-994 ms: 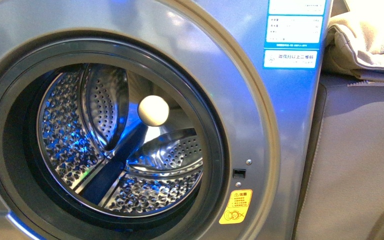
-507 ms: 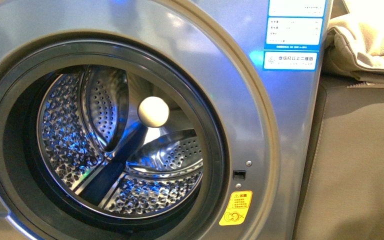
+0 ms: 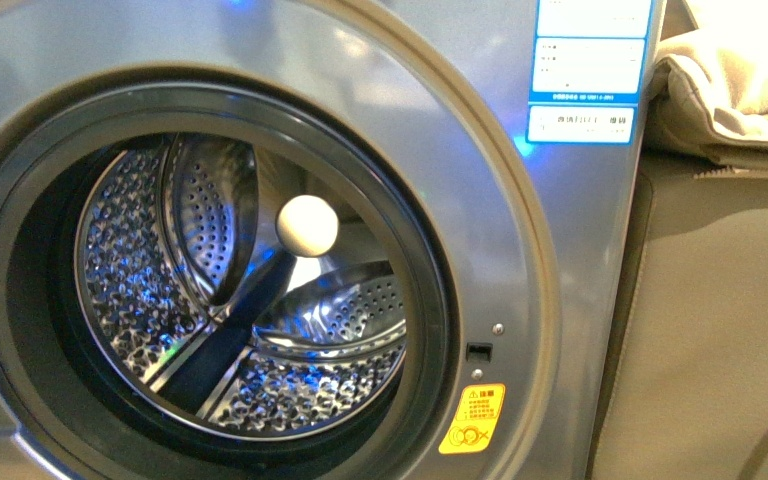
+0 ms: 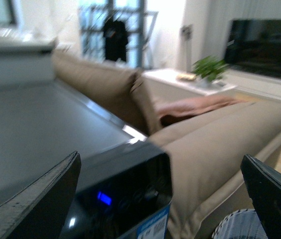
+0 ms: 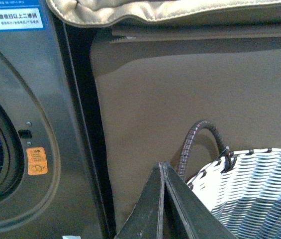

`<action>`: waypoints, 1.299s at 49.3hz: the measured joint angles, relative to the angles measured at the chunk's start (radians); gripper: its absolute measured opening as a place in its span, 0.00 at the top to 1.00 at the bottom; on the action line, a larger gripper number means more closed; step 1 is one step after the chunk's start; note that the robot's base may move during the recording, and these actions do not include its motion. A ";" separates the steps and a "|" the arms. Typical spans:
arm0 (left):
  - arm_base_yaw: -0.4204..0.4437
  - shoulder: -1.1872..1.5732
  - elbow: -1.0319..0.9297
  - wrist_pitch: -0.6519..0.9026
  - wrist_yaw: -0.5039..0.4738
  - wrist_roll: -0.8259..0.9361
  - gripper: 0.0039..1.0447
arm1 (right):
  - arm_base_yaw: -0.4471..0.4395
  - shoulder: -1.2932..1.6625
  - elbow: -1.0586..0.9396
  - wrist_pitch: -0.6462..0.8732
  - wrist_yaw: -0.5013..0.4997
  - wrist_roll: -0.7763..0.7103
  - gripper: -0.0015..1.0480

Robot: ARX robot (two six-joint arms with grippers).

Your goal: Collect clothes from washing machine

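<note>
Looking straight into the open mouth of the machine (image 3: 520, 250) and finding the drum (image 3: 150, 270) bare, only perforated steel, blue reflections and one pale round thing (image 3: 307, 225) near the back; seeing no clothes in any view, so not being able to tell where they are, perhaps lying low behind the dark rim or already in the basket (image 5: 259, 184), of which only the woven wall is showing. Holding the left gripper (image 4: 160, 157) wide open and empty, up over the black top of the machine, facing the sofa (image 4: 230, 144). Keeping the right gripper (image 5: 164, 167) closed, fingers meeting, apparently on nothing, just above the basket and beside the machine. Risking, probably, a reach into an empty drum, or a closed gripper scraping the steel; also risking a knock on the rim when entering at an angle, and missing a garment hidden below the camera line. Reading almost nothing: the blue-white sticker (image 3: 585, 70) is carrying Chinese lines too blurred to read, the orange sticker (image 3: 472, 420) is showing only a warning mark and small symbols, the blue display (image 4: 104, 198) is glowing without legible digits; finding no brand name
</note>
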 joint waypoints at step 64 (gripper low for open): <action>0.481 -0.888 -1.557 0.431 -0.197 -0.013 0.97 | 0.001 -0.270 -0.168 -0.098 0.000 0.000 0.98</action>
